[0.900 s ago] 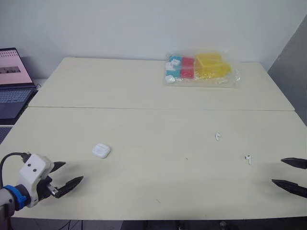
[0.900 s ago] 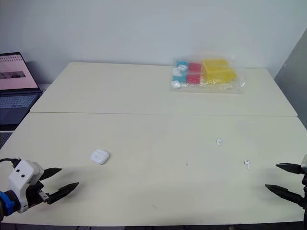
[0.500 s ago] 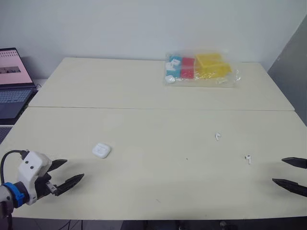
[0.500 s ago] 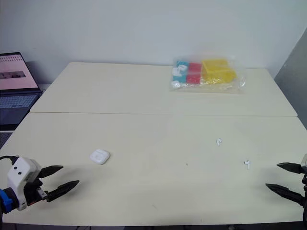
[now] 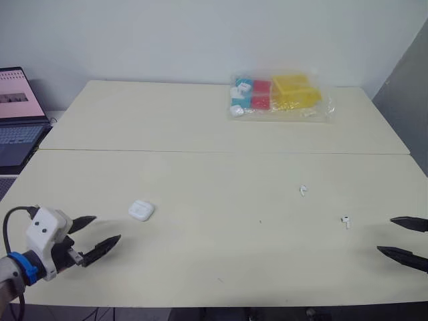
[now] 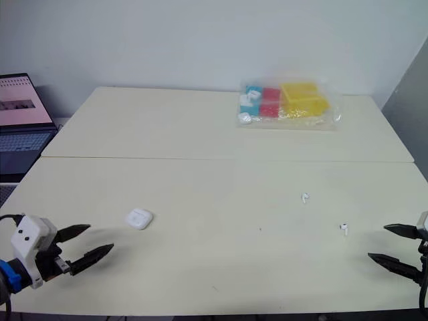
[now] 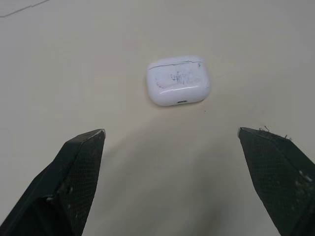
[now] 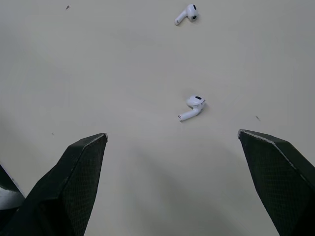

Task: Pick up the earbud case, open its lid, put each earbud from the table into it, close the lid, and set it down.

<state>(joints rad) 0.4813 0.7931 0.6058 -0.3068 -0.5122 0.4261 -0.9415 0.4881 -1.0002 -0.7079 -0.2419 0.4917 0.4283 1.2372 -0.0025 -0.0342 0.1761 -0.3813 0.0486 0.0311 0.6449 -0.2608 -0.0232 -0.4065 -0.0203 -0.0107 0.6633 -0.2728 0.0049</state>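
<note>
Pick-up step, not yet grasped. Left end effector (image 5: 107, 227), spread, lower left, faces the closed earbud case (image 5: 141, 210) near it on the table (image 5: 200, 120). Right end effector (image 5: 385, 235), spread, lower right, near one earbud (image 5: 346, 221); second earbud (image 5: 303, 190) further up. Next: left advances, straddles the case, pinches.

Your right gripper (image 8: 172, 133) hangs over the bare table (image 8: 98, 59), black fingers spread wide and holding nothing. One earbud (image 8: 192, 107) lies just beyond the fingertips, and a second earbud (image 8: 186, 14) lies farther off.
</note>
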